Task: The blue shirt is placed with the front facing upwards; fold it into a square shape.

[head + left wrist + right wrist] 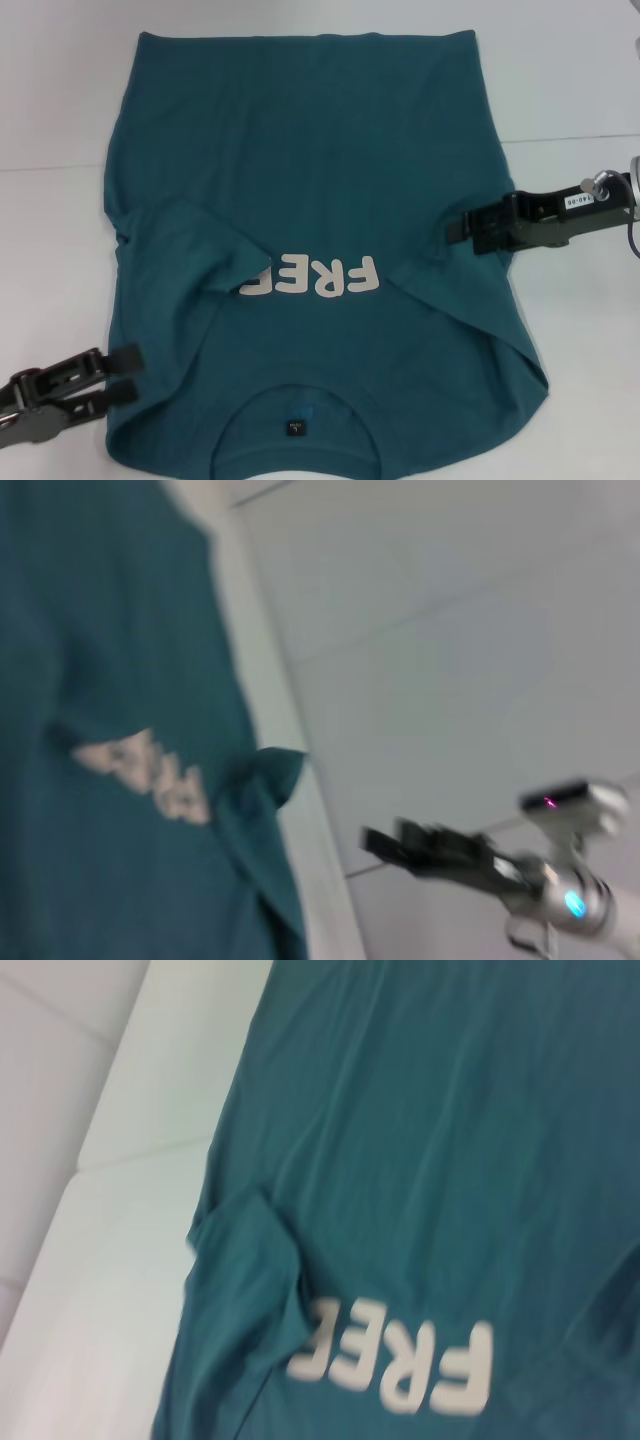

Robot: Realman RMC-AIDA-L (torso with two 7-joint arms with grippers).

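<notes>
Collar and tag of the shirt (pixel 320 200) lie nearest, partly cut off by the frame edge. It lies flat on the white counter (pixel 50 220), left sleeve folded over, hiding part of the print. Left claw (pixel 128 374) is fully open, empty, beside the hem. Right claw (pixel 458 226) hovers over the right sleeve; grip empty.

A white table (pixel 60 230) fills the scene; a faint seam line (pixel 570 140) crosses its far part.
</notes>
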